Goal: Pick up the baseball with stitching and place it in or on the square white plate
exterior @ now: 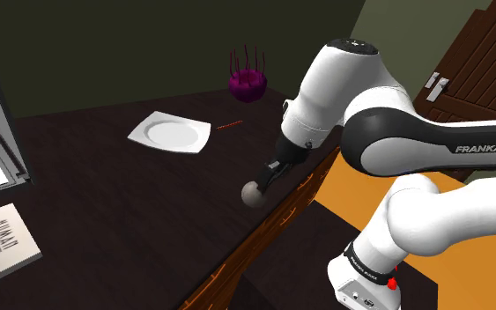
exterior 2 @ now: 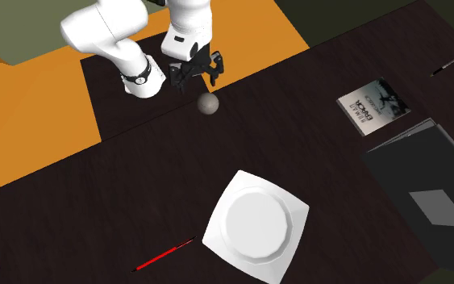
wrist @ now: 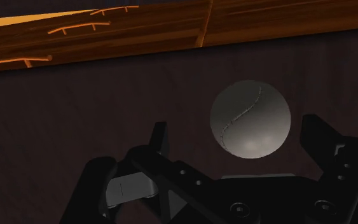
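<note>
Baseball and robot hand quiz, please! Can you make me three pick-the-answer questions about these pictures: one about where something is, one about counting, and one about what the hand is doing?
1. Where is the baseball?
A) in a bowl
B) on the dark table, near its edge
C) on a chair

2. How many white plates are there?
A) one
B) two
C) four

3. What are the fingers of the gripper doing?
A) squeezing the ball
B) pressed together on nothing
C) standing apart with the ball between them, not touching it

Answers:
1 B: the ball sits on the tabletop beside the wooden edge.
2 A: a single square plate lies on the table.
3 C: the wrist view shows a gap on each side of the ball.
</note>
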Action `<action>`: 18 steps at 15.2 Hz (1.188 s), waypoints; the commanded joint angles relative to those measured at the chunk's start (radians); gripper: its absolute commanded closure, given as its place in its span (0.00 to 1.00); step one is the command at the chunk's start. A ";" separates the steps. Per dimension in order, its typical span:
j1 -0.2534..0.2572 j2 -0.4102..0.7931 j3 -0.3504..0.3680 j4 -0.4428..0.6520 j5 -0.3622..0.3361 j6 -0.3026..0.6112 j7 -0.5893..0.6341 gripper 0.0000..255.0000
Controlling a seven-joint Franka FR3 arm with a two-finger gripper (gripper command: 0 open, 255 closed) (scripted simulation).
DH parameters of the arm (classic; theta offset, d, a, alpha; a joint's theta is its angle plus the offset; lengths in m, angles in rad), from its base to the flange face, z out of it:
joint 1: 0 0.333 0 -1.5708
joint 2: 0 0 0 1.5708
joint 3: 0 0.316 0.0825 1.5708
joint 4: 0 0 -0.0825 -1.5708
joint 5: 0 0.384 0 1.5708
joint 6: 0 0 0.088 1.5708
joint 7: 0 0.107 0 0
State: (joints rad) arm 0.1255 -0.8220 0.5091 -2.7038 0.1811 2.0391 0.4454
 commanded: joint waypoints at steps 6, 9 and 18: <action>-0.027 0.098 0.094 -0.035 0.009 0.155 0.071 0.00; -0.036 0.122 0.106 -0.056 0.009 0.200 0.074 0.00; -0.036 0.122 0.106 -0.056 0.009 0.200 0.074 1.00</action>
State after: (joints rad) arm 0.0900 -0.6998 0.6152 -2.7595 0.1900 2.2392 0.5191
